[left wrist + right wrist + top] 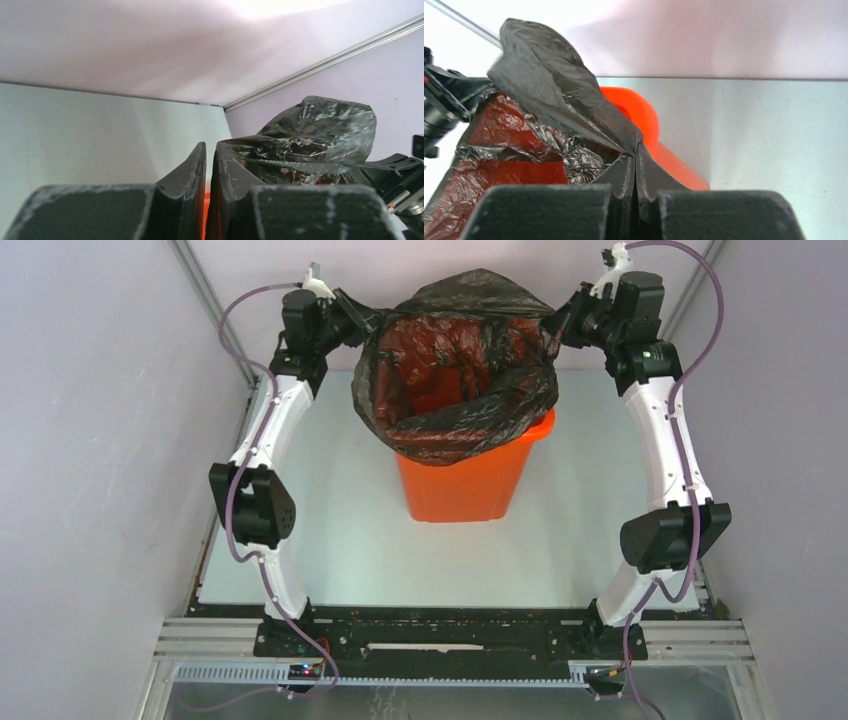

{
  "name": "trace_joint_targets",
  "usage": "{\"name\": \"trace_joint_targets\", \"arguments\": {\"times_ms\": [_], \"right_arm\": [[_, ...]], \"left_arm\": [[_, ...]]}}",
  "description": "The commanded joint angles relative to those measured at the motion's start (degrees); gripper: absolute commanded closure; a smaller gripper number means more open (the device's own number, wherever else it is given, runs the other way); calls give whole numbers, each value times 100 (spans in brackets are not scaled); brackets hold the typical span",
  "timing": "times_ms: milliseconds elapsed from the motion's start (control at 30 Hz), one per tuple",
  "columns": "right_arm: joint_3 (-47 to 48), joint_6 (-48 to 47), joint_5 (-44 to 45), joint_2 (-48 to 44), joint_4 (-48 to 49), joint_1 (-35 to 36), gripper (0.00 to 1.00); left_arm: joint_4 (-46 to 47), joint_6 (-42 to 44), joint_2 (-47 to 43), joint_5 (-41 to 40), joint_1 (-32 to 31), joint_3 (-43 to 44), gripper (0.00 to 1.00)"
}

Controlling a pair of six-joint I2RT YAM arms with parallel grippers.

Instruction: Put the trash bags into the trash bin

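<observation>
With the left jaws and right jaws each pinching an opposite rim edge of the trash bag, stretched open between them over the trash bin below, lower both sides evenly, film taut, to cuff the bin's lip.

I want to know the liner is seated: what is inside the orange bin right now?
The black trash bag lines the trash bin, mouth open, orange showing through the film. The bin's floor is covered.

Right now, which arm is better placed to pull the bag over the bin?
Right, probably: right gripper pinches the trash bag beside the bare trash bin rim; left gripper shows a gap.
</observation>
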Motion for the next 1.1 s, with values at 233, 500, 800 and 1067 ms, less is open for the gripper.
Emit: {"name": "trace_joint_targets", "arguments": {"times_ms": [233, 500, 800, 1067], "right_arm": [[562, 1137, -626, 434, -69, -387, 97], [1048, 1423, -528, 1117, -434, -472, 97], [1267, 1540, -417, 1589, -1424, -552, 97], [580, 1426, -833, 972, -1995, -552, 97]], "left_arm": [[963, -1090, 534, 363, 50, 390, 79], [1132, -1315, 592, 428, 56, -137, 79], [720, -1311, 632, 458, 56, -443, 76], [-415, -809, -7, 452, 47, -1141, 81]]}}
